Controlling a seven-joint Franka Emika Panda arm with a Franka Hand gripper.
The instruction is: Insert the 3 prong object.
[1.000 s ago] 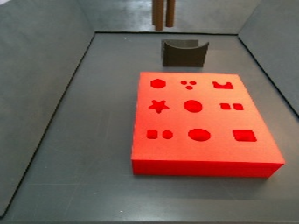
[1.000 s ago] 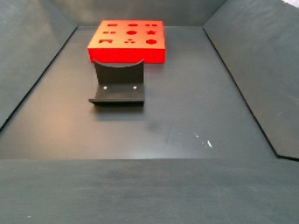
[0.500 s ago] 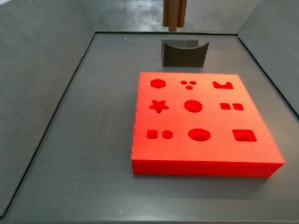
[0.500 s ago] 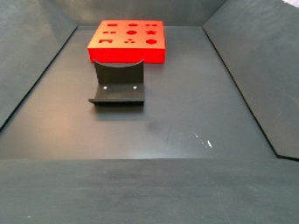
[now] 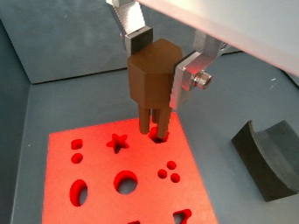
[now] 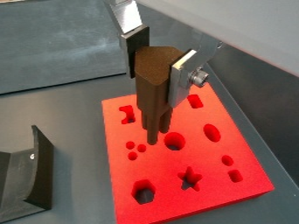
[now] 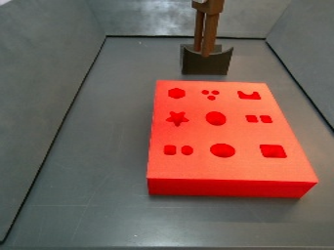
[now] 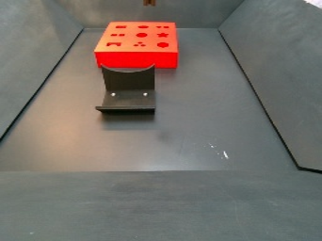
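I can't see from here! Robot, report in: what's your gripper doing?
Gripper above the red block, shut on the 3 prong object. Prongs hang over the block's cutouts, not yet inserted. Dark fixture off to the side, nothing in the way.

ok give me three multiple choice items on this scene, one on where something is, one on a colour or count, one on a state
1. Where is the 3 prong object?
A. flat on the floor
B. between the fingers of the gripper, above the red block
C. on top of the dark grey curved-top block

2. What colour is the block with the shaped cutouts?
A. red
B. blue
C. green

3. What is the gripper's state?
A. open and empty
B. out of sight
C. shut on the 3 prong object

Answers:
1 B: both wrist views show it clamped between the silver plates, rods pointing down over the block.
2 A: it is red in every view.
3 C: the pads press its sides.
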